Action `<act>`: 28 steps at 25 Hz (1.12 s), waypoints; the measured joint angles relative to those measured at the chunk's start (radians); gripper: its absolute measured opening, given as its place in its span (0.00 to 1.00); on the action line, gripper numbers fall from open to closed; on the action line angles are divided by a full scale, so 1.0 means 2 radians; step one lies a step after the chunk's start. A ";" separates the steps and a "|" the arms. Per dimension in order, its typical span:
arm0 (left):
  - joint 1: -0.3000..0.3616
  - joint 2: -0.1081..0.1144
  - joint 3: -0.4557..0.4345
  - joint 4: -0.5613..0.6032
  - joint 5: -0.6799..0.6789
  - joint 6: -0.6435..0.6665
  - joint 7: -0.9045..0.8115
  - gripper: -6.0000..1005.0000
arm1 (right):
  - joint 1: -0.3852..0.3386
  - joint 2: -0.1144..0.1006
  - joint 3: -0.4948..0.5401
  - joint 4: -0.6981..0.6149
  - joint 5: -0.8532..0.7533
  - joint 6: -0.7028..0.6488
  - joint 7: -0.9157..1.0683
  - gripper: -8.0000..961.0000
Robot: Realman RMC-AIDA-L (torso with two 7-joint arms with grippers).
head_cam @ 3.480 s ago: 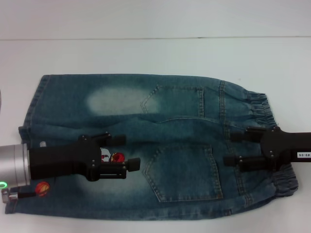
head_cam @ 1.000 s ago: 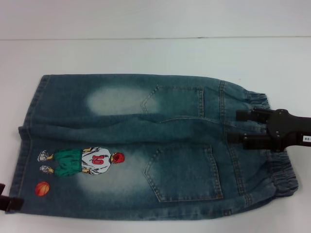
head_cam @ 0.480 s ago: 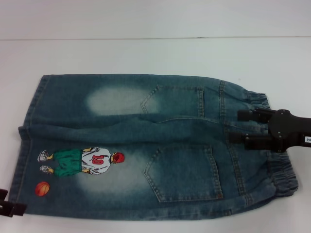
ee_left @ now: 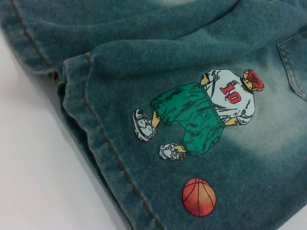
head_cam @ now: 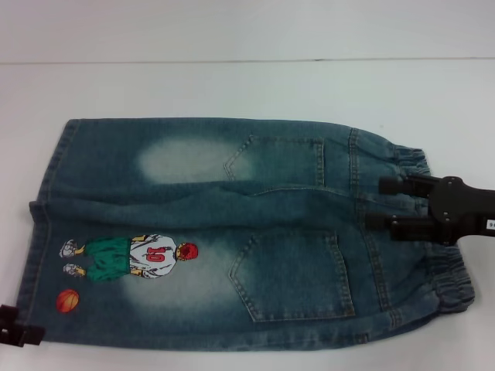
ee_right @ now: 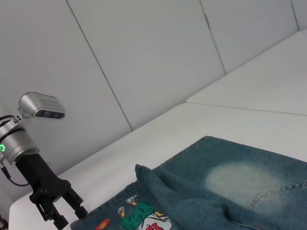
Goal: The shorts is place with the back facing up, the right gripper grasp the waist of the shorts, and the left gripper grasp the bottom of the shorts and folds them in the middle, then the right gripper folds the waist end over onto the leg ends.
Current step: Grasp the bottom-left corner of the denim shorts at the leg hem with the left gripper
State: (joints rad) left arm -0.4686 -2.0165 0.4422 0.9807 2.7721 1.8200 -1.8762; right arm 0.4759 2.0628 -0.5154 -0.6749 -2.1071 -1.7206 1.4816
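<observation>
The blue denim shorts (head_cam: 232,232) lie flat on the white table with the back pockets up. The ruffled waist (head_cam: 447,287) is at the right and the leg ends (head_cam: 35,255) at the left. A cartoon player print (head_cam: 131,257) and an orange ball (head_cam: 68,300) sit on the near leg. My right gripper (head_cam: 375,204) hovers open over the middle of the waist band, with nothing between its fingers. My left gripper (head_cam: 22,331) is at the near-left corner, just off the hem. In the right wrist view the left gripper (ee_right: 69,216) stands open beside the hem. The left wrist view shows the hem (ee_left: 96,139) and the ball print (ee_left: 198,197).
The white table (head_cam: 232,85) stretches bare behind the shorts up to a pale wall. The shorts' near edge lies close to the bottom of the head view. A fold ridge (head_cam: 155,202) runs between the two legs.
My left gripper has drawn back left off the printed leg to the near-left corner, uncovering the print. The right gripper has shifted slightly up and right over the waist.
</observation>
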 joint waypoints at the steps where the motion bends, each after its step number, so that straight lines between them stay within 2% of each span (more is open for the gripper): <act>1: 0.000 0.000 -0.001 0.000 0.001 -0.001 -0.001 0.88 | 0.000 0.000 0.000 0.000 0.000 0.000 0.000 0.97; 9: 0.002 0.003 -0.010 0.005 0.003 -0.014 -0.002 0.83 | 0.000 -0.001 0.000 0.000 0.001 -0.001 0.001 0.96; 18: 0.004 0.003 -0.011 0.005 0.013 -0.016 0.000 0.83 | -0.002 -0.001 0.005 0.000 0.001 -0.004 0.000 0.97; 28: 0.004 0.002 -0.011 0.003 0.017 0.010 0.002 0.83 | -0.004 -0.001 0.012 -0.008 0.002 -0.014 0.000 0.97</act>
State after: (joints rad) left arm -0.4597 -2.0116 0.4207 0.9873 2.8052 1.8391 -1.8729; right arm 0.4669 2.0615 -0.4921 -0.6919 -2.1041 -1.7494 1.4819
